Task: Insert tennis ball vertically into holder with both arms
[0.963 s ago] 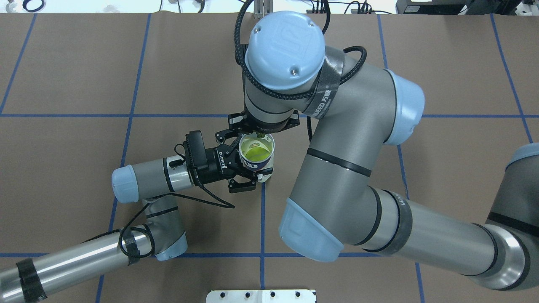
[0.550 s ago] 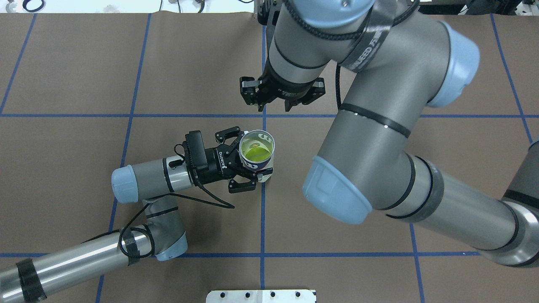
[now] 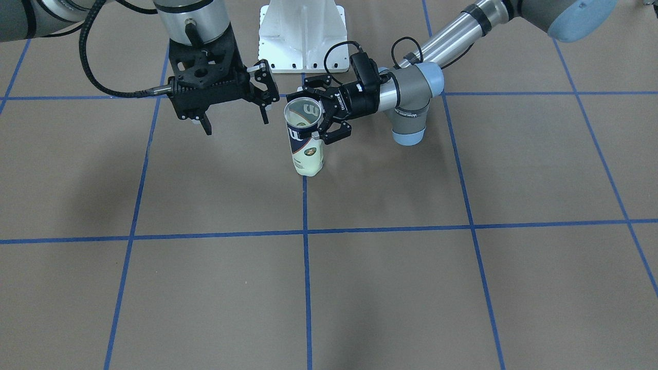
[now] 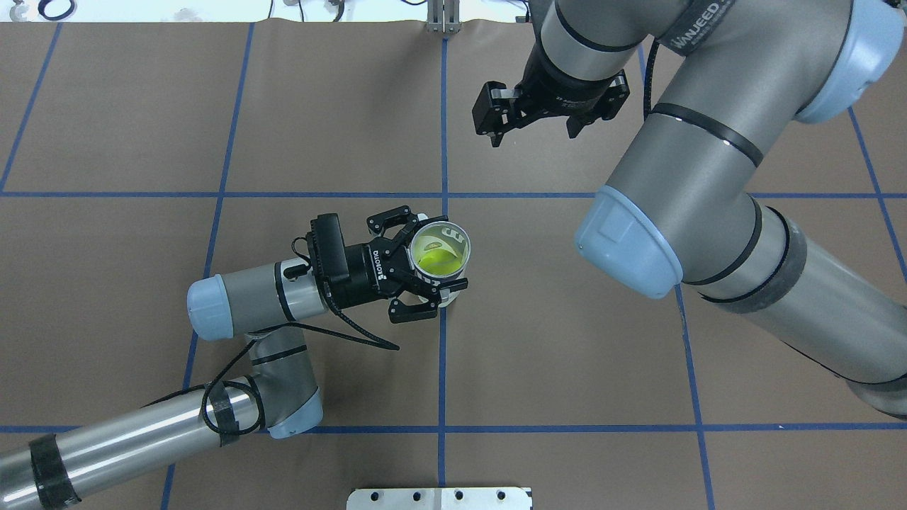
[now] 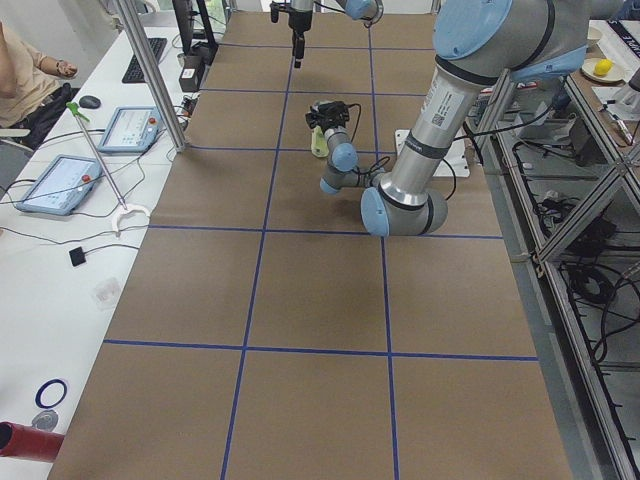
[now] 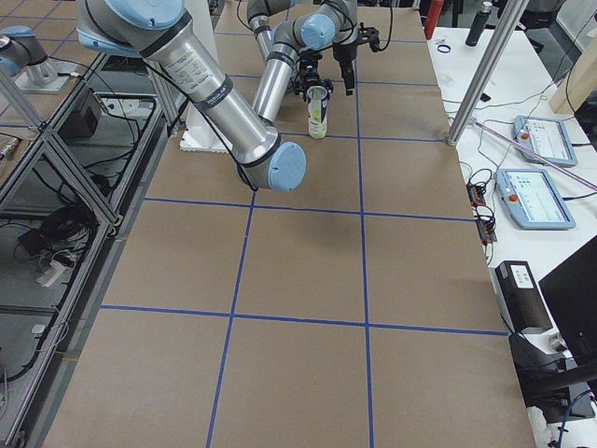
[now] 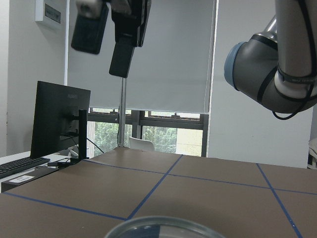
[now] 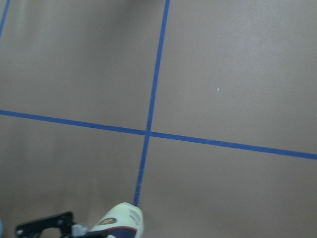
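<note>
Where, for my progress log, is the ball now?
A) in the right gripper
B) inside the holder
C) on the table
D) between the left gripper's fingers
B: the overhead view shows the ball down inside the holder, and the right gripper is open and empty.

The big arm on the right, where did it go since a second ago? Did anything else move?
The right gripper left the top of the can and swung away, farther from the robot and to its right, open and empty. The left gripper kept holding the can, which barely shifted. The ball stayed inside.
</note>
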Controlling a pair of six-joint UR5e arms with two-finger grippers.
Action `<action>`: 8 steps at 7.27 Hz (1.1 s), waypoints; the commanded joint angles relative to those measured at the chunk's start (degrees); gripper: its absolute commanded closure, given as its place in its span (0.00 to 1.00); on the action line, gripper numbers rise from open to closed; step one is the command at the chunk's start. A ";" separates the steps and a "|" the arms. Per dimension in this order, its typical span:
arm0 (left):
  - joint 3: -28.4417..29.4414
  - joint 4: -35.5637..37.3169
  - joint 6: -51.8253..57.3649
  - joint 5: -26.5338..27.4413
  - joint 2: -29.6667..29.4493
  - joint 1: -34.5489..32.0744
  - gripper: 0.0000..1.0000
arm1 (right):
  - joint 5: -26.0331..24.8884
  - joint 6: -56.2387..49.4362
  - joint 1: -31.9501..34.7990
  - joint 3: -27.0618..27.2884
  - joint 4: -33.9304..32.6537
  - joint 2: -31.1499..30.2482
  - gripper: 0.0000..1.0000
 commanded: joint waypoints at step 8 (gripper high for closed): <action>-3.80 0.45 -6.26 -0.42 9.19 -15.38 0.01 | 5.17 -32.49 17.00 -1.92 6.54 -23.48 0.01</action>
